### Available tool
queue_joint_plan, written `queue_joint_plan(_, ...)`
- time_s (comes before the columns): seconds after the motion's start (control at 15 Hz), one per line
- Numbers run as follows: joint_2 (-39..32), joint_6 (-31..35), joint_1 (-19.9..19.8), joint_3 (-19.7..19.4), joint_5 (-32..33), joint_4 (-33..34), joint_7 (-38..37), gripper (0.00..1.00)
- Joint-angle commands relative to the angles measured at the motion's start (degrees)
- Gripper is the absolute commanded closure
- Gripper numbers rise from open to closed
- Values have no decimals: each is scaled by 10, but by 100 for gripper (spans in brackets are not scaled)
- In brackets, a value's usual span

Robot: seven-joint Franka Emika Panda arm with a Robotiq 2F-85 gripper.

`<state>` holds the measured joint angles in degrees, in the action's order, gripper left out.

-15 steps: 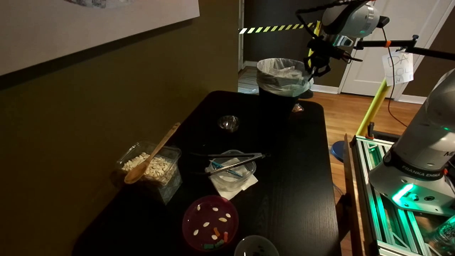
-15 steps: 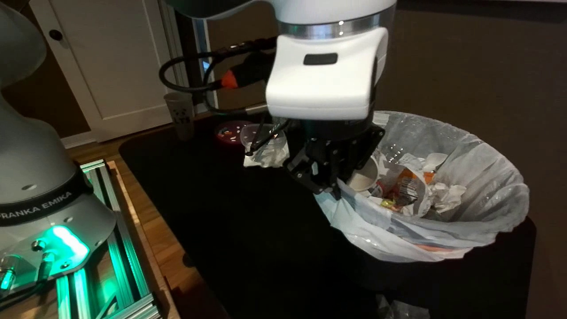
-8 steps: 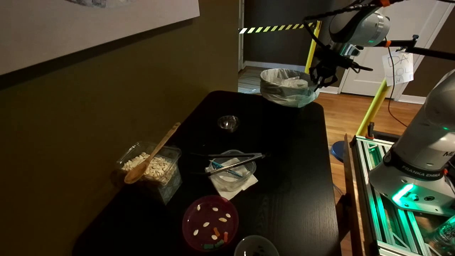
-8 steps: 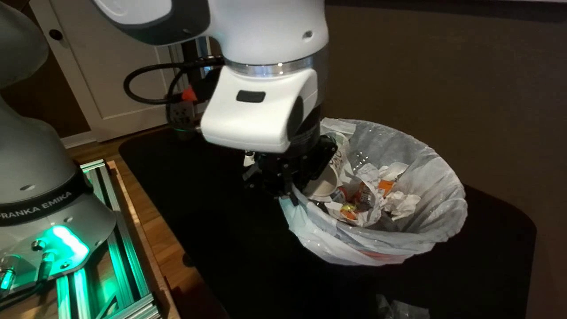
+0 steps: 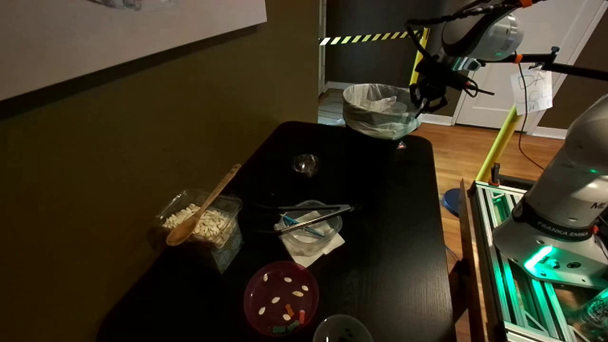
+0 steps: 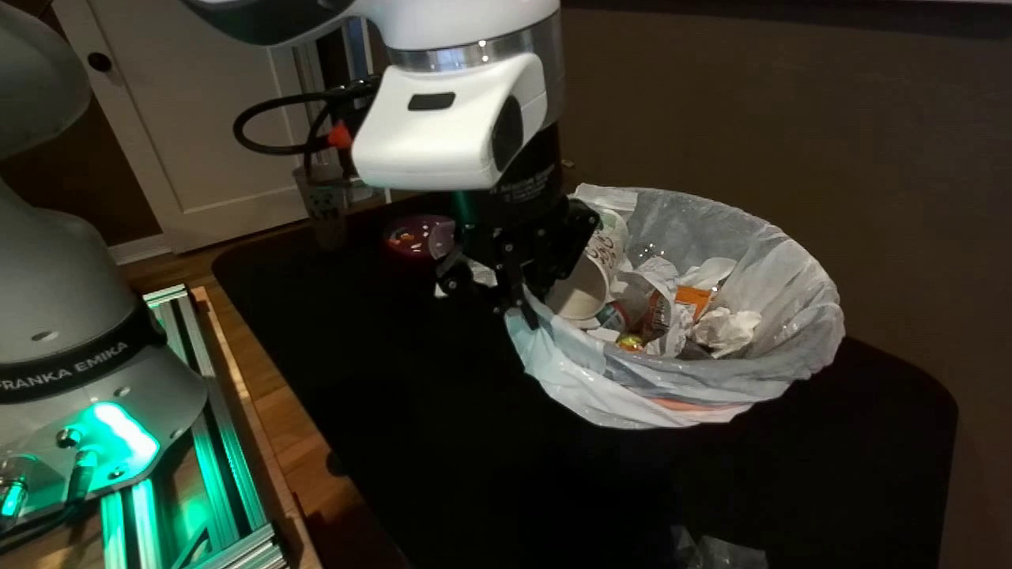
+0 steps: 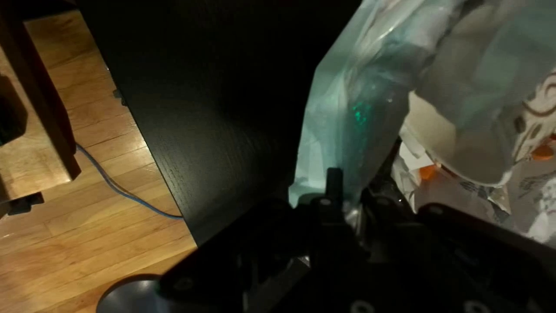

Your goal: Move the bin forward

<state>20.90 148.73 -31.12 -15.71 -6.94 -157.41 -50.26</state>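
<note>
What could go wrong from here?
The gripper pinches the bin at just one side, through its liner, which might slip or tear. Held there, the bin may tip and spill the cup and crumpled paper. The small clear bowl nearby could get bumped.

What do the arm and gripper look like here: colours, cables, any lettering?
The arm is rounded and pale grey, with a black band lettered FRANKA EMIKA. A green light glows on the base. The gripper is black, angular and jointed; above it are a silver ring and a white housing with a dark slot, and beside that a looped black cable with an orange-red collar.
</note>
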Motion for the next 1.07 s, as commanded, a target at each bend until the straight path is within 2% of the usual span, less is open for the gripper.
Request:
queue_joint_plan(0.0, 7, 18, -28, 50, 54, 0, -67, 98)
queue_joint_plan(0.2, 10, 5, -41, 78, 104, 0, -108, 98)
queue_joint_plan(0.33, 12, -6, -36, 81, 111, 0, -114, 98)
queue_joint_plan(0.87, -3, -55, 14, 33, 45, -3, -49, 98)
queue_joint_plan(0.93, -4, -59, 18, 26, 36, -3, -40, 68)
queue_joint_plan(1.0, -5, -60, 20, 19, 29, -3, -31, 67)
